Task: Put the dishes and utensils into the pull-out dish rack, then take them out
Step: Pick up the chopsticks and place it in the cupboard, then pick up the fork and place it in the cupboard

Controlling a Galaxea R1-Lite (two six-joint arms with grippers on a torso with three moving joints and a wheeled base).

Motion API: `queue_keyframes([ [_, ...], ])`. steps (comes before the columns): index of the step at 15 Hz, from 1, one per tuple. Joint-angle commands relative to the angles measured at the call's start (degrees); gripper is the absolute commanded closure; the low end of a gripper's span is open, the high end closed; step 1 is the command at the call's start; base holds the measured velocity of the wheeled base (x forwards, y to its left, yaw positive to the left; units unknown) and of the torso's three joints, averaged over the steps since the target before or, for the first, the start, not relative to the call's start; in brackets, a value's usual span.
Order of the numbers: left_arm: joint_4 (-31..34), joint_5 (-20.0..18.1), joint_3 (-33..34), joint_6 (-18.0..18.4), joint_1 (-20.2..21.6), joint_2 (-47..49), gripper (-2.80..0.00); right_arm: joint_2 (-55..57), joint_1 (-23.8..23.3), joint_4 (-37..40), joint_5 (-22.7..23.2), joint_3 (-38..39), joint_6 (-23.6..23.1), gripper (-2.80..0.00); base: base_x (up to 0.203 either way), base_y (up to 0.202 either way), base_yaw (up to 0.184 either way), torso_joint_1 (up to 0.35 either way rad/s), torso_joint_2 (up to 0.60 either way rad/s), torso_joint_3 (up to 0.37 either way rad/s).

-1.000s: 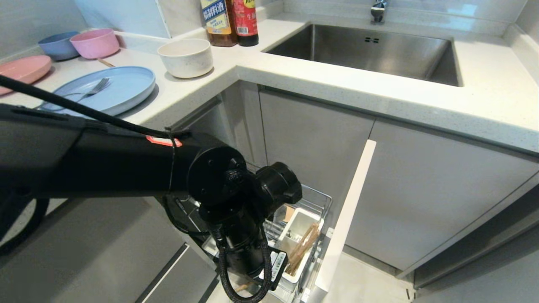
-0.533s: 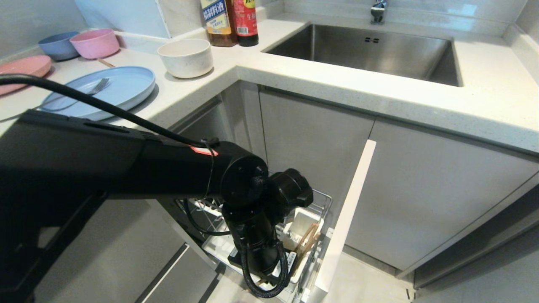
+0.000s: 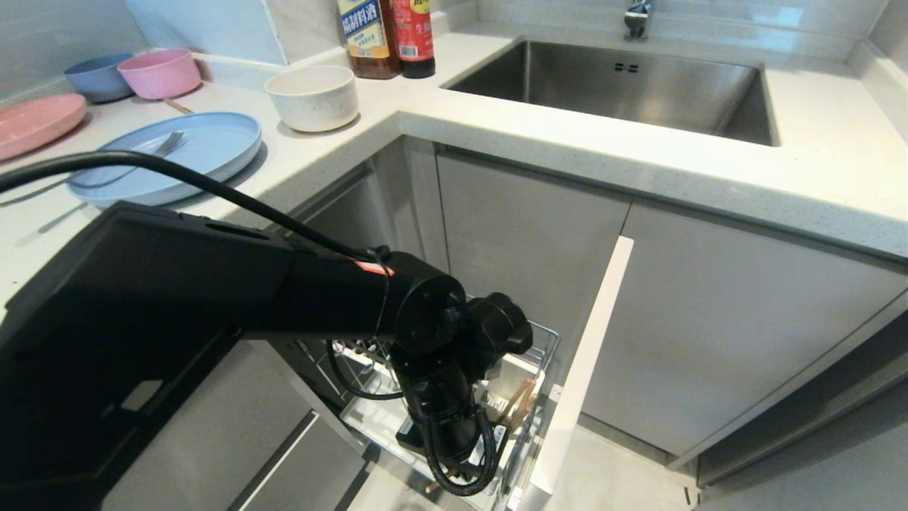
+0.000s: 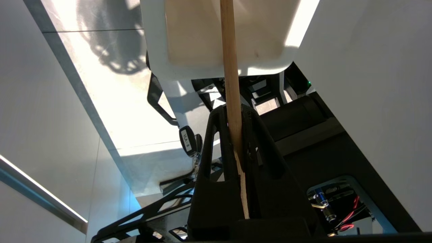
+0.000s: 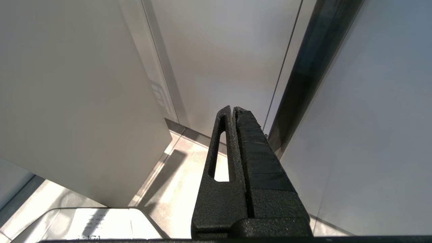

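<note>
A: Nearest first. Left pincer (image 4: pixel 234 114) sits low over the pull-out dish rack (image 3: pixel 539 337), clamped tight on a chopstick (image 4: pixel 230 67). The stick runs up from between the black fingers (image 4: pixel 216 141) toward the white utensil cup (image 4: pixel 158 44).

B: Is the tip inside the cup?

A: Cannot tell from the left wrist view; the stick crosses the cup mouth there. In the head view the left arm (image 3: pixel 213 284) covers most of the rack. More chopsticks (image 3: pixel 518 404) lean in the cup, just beside the wrist. The narrow pale cabinet front (image 3: pixel 589 355) stands right of the basket.

B: Right pincer?

A: Right pincer (image 5: pixel 234 109) has its fingers pressed together, nothing between them, pointing at pale cabinet panels and the floor (image 5: pixel 189 168). It doesn't show in the head view.

B: Farther back?

A: On the desk (image 3: pixel 638 163): blue plate (image 3: pixel 206 145) with the fork (image 3: pixel 159 147) lying on it. Behind, the cream bowl (image 3: pixel 313 96), upright. Pink plate (image 3: pixel 35 121), pink bowl (image 3: pixel 159 71) and small blue bowl (image 3: pixel 96 74) at far left. Two bottles (image 3: pixel 386 35) beside the sink (image 3: pixel 624 92), faucet (image 3: pixel 637 18) at the back.
</note>
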Motion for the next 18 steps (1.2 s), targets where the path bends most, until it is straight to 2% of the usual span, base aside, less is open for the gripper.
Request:
queue_keyframes([
  [1, 0.3, 0.0, -0.2, -0.1, 0.1, 0.5, 0.00, 0.0, 0.0, 0.0, 0.0, 0.1, 0.0, 0.00, 0.000, 0.000, 0.000, 0.000, 0.00, 0.000],
  [4, 0.3, 0.0, -0.5, -0.1, 0.5, 0.6, 0.00, 0.0, 0.0, 0.0, 0.0, 0.1, 0.0, 0.00, 0.000, 0.000, 0.000, 0.000, 0.00, 0.000],
  [5, 0.3, 0.0, -0.5, -0.1, 0.5, 0.6, -2.80, 0.0, 0.0, 0.0, 0.0, 0.1, 0.0, 0.00, 0.000, 0.000, 0.000, 0.000, 0.00, 0.000],
  [11, 0.6, 0.1, -0.4, -0.3, 0.5, -0.2, -2.80, 0.0, 0.0, 0.0, 0.0, 0.0, 0.0, 0.00, 0.000, 0.000, 0.000, 0.000, 0.00, 0.000],
  [18, 1.0, 0.5, 0.3, -0.7, 0.4, -5.9, -2.80, 0.0, 0.0, 0.0, 0.0, 0.1, 0.0, 0.00, 0.000, 0.000, 0.000, 0.000, 0.00, 0.000],
])
